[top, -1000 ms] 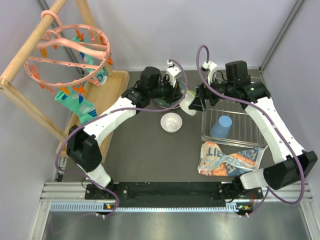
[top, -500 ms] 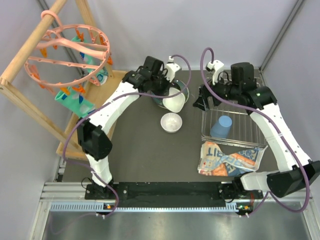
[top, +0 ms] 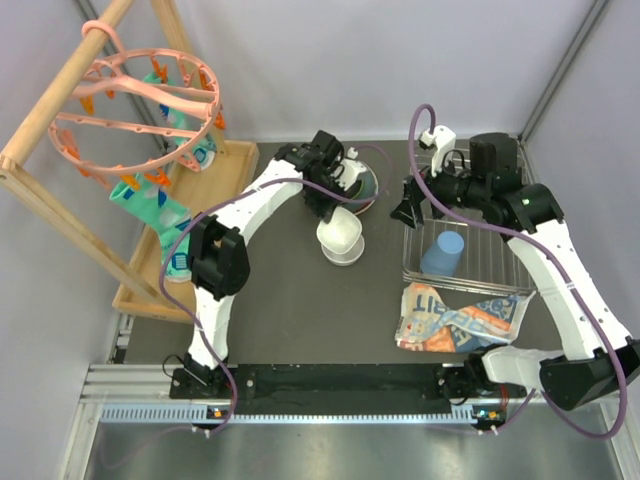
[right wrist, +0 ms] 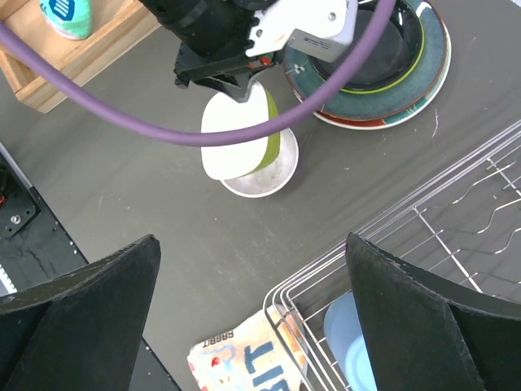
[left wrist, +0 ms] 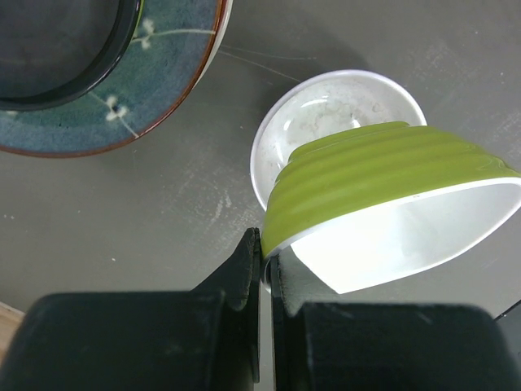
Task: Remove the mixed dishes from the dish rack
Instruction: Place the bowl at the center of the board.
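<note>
My left gripper (left wrist: 264,248) is shut on the rim of a lime-green bowl (left wrist: 383,175), which hangs tilted just above the small white bowl (left wrist: 326,106) on the dark table. From above, the left gripper (top: 335,205) hovers over this white bowl (top: 341,245). The dark teal plate (top: 362,185), with a darker dish on it, lies behind them. My right gripper (right wrist: 251,240) stands open and empty above the middle of the wire dish rack's left edge. A light blue cup (top: 442,253) lies inside the dish rack (top: 510,285).
A printed orange-blue-white packet (top: 455,320) lies against the rack's front edge. A wooden frame with a pink ring of clips (top: 140,100) stands at the far left on a wooden base (top: 215,190). Purple cables loop over both arms.
The left gripper carried the lime-green bowl from beside the teal plate to just above the white bowl. The right gripper drew back to the rack's left side and opened slightly wider.
</note>
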`<state>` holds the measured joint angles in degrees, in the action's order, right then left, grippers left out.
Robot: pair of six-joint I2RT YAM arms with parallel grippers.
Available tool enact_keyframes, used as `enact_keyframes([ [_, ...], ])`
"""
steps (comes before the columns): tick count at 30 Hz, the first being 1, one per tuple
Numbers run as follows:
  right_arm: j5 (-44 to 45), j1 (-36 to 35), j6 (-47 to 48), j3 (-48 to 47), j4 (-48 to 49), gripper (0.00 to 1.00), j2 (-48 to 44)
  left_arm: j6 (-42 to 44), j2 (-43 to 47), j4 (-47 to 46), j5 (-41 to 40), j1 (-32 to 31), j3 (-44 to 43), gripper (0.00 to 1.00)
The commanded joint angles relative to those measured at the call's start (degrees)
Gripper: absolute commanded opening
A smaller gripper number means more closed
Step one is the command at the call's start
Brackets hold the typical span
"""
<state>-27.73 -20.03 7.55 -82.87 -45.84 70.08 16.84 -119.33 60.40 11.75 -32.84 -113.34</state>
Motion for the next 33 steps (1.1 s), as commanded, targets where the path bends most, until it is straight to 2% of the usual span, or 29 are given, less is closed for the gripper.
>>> enact_keyframes([
  [1, 0.13, -0.45, 0.97, 0.34, 1.64, 0.95, -1.97, 1.53, -1.95, 3.23, 2.22, -0.21, -5.31, 0.0],
  [13, -0.31, -0.27, 1.15, 1.92, 2.16, 0.97, -2.93, 3.64, -8.99, 10.96, 1.88, -0.38, -14.45, 0.0],
  [33, 0.48, 0.34, 1.06, 3.77, 2.95, 0.99, -4.69, 3.2, -12.15, 10.79, 2.14, -0.65, -14.89, 0.0],
])
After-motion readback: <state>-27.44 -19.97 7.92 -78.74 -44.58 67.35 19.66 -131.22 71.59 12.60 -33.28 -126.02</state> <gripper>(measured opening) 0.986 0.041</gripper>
